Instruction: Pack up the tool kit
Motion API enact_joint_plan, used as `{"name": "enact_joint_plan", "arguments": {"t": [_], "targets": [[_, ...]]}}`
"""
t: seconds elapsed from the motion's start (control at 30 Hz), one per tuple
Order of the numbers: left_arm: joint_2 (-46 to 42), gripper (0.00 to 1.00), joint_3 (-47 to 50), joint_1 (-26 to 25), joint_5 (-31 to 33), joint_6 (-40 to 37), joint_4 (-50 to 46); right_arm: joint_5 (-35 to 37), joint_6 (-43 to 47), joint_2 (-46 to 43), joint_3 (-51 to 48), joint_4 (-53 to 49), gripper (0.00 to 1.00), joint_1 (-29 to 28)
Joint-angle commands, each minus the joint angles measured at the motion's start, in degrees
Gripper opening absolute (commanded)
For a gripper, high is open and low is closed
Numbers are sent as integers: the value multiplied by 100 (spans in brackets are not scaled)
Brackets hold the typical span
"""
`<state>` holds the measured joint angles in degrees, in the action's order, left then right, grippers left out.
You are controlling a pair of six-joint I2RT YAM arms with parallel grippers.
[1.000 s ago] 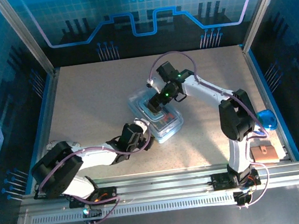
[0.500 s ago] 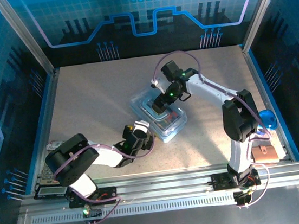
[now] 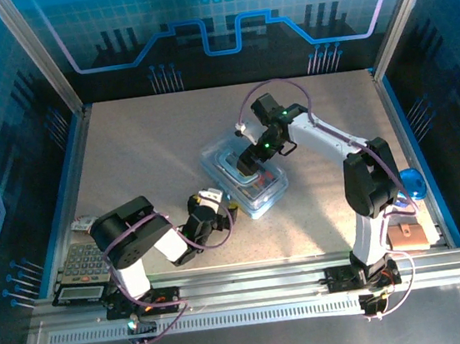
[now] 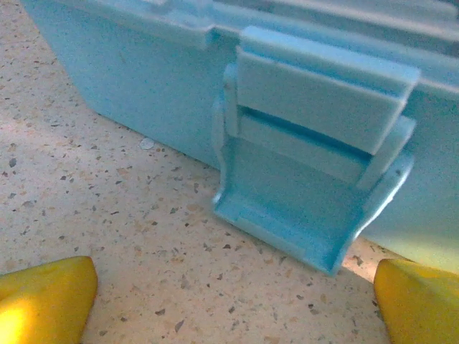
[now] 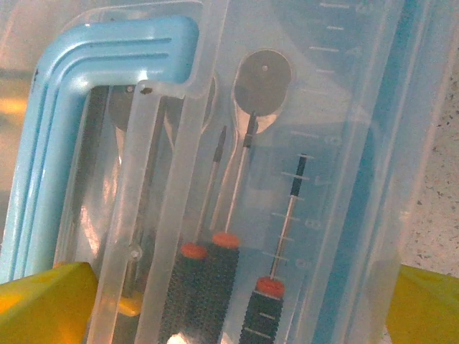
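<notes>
Left hand (image 3: pixel 217 207) drawn back from box (image 3: pixel 249 188) at centre of desk (image 3: pixel 143 149), fingers apart, empty, facing front latch (image 4: pixel 308 179) (looks unfastened). Right hand (image 3: pixel 251 156) still over lid (image 5: pixel 344 107), fingers apart. Screwdrivers (image 5: pixel 208 287) inside; latching remains.

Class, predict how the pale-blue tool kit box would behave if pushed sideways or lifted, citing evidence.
The tool kit box looks rigid, low and flat-based, so it would probably slide on the table rather than tip. The screwdrivers inside might rattle. Its latch seems to flare outward, perhaps unfastened, so lifting by the handle could open the lid.
</notes>
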<state>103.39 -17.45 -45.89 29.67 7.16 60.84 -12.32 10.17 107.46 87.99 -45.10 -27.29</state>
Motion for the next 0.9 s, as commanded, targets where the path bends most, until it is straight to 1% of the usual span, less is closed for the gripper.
{"name": "enact_joint_plan", "arguments": {"t": [0.0, 0.17, 0.43, 0.63, 0.87], "targets": [[-55, 99, 14, 301, 338, -99, -442, 195, 275, 128, -210, -930, 100, 39], [-281, 99, -147, 378, 412, -81, -910, 177, 264, 133, -223, -926, 100, 41], [-557, 99, -232, 406, 361, -97, -1177, 170, 270, 121, -247, -930, 100, 58], [-1064, 99, -191, 410, 291, -88, -1572, 151, 272, 109, -284, -905, 100, 65], [-1346, 99, -127, 414, 175, -221, -1659, 89, 240, 107, -326, -874, 100, 57]]}}
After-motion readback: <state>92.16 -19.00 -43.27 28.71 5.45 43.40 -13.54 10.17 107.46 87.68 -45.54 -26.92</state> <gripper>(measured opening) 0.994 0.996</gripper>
